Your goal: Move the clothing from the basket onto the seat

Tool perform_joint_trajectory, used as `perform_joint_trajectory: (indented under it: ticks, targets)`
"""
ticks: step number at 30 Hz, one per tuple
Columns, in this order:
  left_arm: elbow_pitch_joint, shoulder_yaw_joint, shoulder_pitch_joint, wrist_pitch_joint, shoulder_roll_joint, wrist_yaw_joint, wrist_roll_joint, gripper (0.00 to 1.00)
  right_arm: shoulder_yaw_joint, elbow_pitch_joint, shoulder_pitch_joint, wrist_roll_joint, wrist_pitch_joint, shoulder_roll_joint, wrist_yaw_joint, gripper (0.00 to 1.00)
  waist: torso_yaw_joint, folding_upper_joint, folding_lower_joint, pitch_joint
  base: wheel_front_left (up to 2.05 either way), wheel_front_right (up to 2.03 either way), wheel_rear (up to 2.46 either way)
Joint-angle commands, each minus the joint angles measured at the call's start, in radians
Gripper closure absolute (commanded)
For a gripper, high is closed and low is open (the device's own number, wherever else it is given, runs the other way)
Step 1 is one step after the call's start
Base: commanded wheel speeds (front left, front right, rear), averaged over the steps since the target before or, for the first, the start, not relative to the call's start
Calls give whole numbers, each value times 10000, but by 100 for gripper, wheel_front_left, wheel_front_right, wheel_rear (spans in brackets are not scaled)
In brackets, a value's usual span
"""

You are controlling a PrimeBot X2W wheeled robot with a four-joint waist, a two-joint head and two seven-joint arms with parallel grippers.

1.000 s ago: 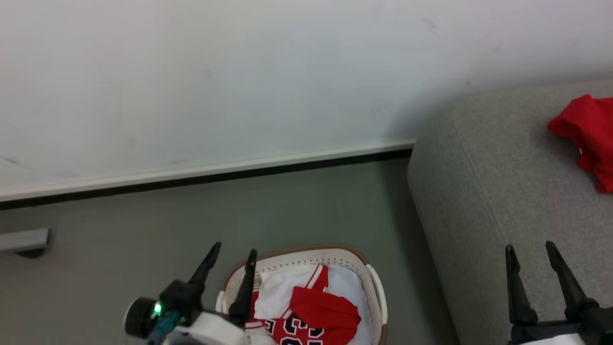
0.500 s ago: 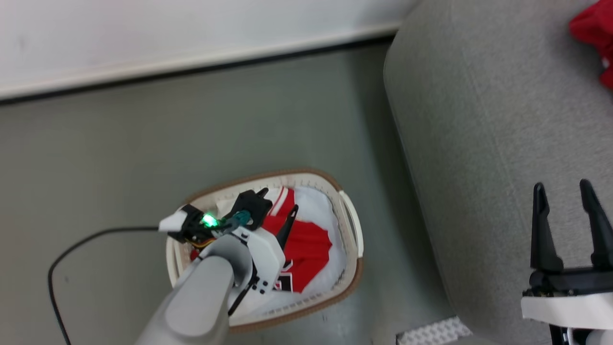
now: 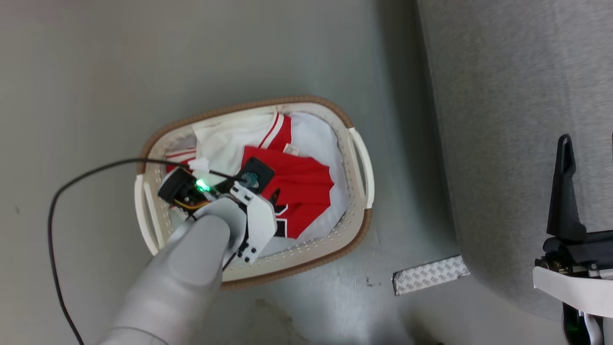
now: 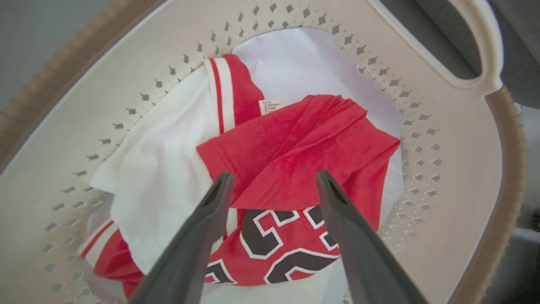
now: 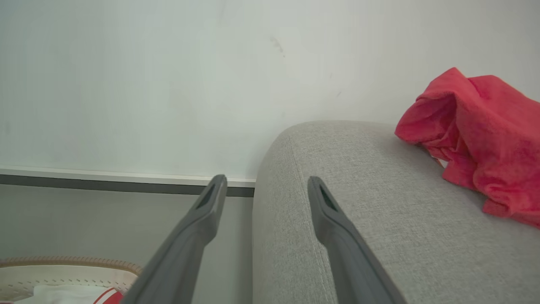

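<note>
The cream basket [image 3: 355, 225] with a brown rim stands on the floor left of the grey seat [image 3: 503, 120]. In it lies the clothing: a red jersey [image 3: 306, 191] with black-and-white lettering on a white garment [image 3: 230, 139] with striped trim. My left gripper [image 3: 269, 192] reaches down inside the basket. In the left wrist view it [image 4: 274, 179] is open, its tips straddling a fold of the red jersey [image 4: 295, 143] just above the lettering, beside the white garment [image 4: 160, 160]. My right gripper [image 3: 588, 148] hovers open over the seat's edge [image 5: 358, 190], holding nothing. A crumpled red garment [image 5: 476, 135] rests on the seat.
A black cable [image 3: 72, 177] loops through the air from my left gripper, left of the basket. A ridged metal plate [image 3: 426, 275] lies on the floor by the seat's corner. A pale cloth [image 4: 312, 59] lines the basket's bottom. A white wall with a dark baseboard [image 5: 105, 177] stands behind.
The head camera has tilted down, so the whole picture has shifted. My left gripper has dropped from above the basket's rim into the basket, over the red jersey. Both grippers stay open.
</note>
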Motion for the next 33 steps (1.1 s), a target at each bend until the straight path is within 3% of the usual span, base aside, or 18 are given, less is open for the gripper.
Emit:
perform_joint_trajectory:
  ticks: [1, 10, 19, 20, 21, 22, 33]
  targets:
    - [201, -26, -244, -23, 68, -30, 150, 0, -2, -148, -126, -9, 9, 1, -25, 0, 160, 0, -3, 601, 0, 0, 0]
    - [1043, -356, -1420, -321, 61, 17, 196, 0, 157, -694, -283, 84, 9, 1, -25, 0, 131, 0, -3, 1547, 0, 0, 0]
    - [1411, -964, -1714, -390, 51, -41, -105, 0, -76, -920, 232, 278, 9, 1, -25, 0, 118, 0, -3, 1824, 0, 0, 0]
    - [1413, -1063, -1710, -404, 52, -38, -119, 26, -119, -960, 275, 285, 9, 1, -25, 0, 118, 0, -3, 1840, 0, 0, 0]
    - [1407, -1168, -1701, -436, 51, -43, -168, 68, -151, -982, 314, 293, 9, 3, -25, 0, 119, 0, -3, 1854, 0, 0, 0]
    - [1405, -1281, -1666, -440, 50, -46, -218, 100, -177, -998, 337, 298, 9, 3, -25, 0, 116, 0, -3, 1861, 0, 0, 0]
    - [822, -2010, -1289, -1074, 48, -43, -2122, 100, -110, -771, -252, 336, 9, 1, -25, 0, 207, 0, -3, 1427, 0, 0, 0]
